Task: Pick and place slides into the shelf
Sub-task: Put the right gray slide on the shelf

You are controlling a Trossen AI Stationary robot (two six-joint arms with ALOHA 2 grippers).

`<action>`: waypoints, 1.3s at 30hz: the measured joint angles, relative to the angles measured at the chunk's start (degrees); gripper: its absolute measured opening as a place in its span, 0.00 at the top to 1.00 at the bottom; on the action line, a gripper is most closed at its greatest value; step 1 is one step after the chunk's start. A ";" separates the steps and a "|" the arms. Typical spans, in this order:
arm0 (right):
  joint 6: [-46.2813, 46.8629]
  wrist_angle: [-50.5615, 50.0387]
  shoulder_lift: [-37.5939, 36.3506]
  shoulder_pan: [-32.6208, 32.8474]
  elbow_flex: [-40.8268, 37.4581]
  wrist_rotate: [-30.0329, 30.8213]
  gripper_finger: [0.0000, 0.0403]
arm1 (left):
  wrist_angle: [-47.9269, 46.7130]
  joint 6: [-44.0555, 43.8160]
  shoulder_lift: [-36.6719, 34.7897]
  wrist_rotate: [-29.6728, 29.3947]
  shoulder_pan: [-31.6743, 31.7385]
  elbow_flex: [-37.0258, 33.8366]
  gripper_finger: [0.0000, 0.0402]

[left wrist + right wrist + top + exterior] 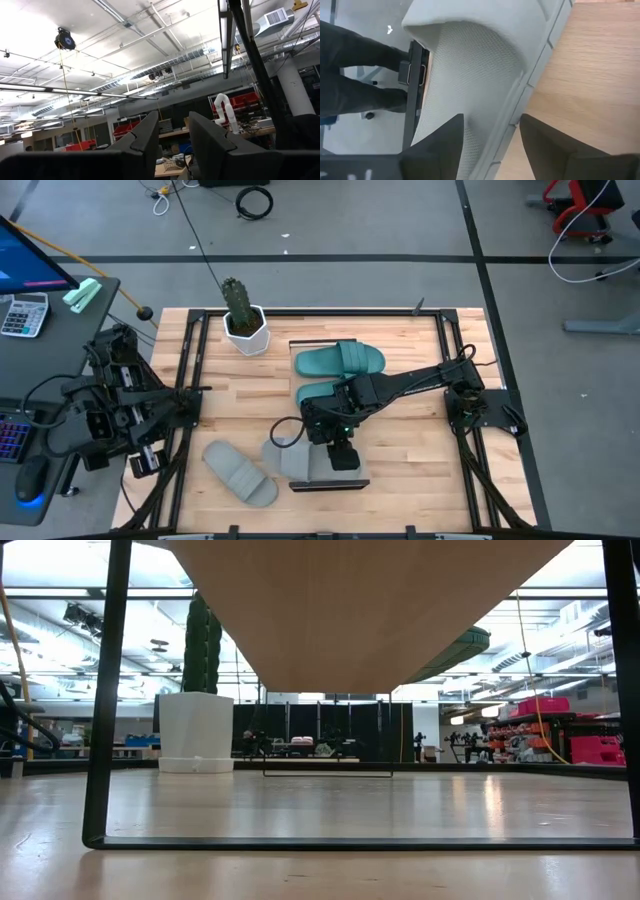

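We look down on a pale butcher-block table [400, 470] framed in black bars, on a grey floor with black tape lines and loose cables. A cactus in a white pot [243, 320] stands near the far edge. The shelf [300, 345] runs down the table's middle, two teal slides [340, 361] lying on it. The right gripper [341, 457] sits over a grey slide [470, 75] at the shelf's near end, fingers apart beside its edge, not clamped. Another grey slide [240, 471] lies on the table, left of the shelf. The left gripper [175, 145] waits off the table's left, fingers slightly apart, aimed at a workshop ceiling with ducts.
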 joint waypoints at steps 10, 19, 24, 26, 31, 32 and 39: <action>-1.73 0.21 0.00 0.00 0.00 3.37 0.47 | -0.06 0.00 0.00 0.00 0.00 0.00 0.72; -2.18 2.07 0.00 -0.18 0.00 11.15 0.51 | -0.22 0.00 0.00 0.01 0.00 0.00 0.72; -3.24 1.88 0.00 -1.05 0.00 11.72 0.54 | -0.26 -0.02 0.00 0.00 0.00 0.02 0.72; -3.28 1.04 0.00 -1.39 0.00 11.72 0.56 | -0.25 -0.02 0.00 0.00 0.00 0.00 0.72; -4.22 -0.09 0.00 -1.77 0.00 12.07 0.65 | -0.24 -0.19 0.00 0.00 0.00 0.00 0.71; -4.19 0.30 0.00 -1.92 0.00 12.30 0.68 | -0.24 -0.19 0.00 0.00 0.00 0.01 0.71; -4.52 3.49 0.00 -2.27 0.00 14.02 0.82 | -0.24 -0.22 0.00 0.00 0.00 0.00 0.72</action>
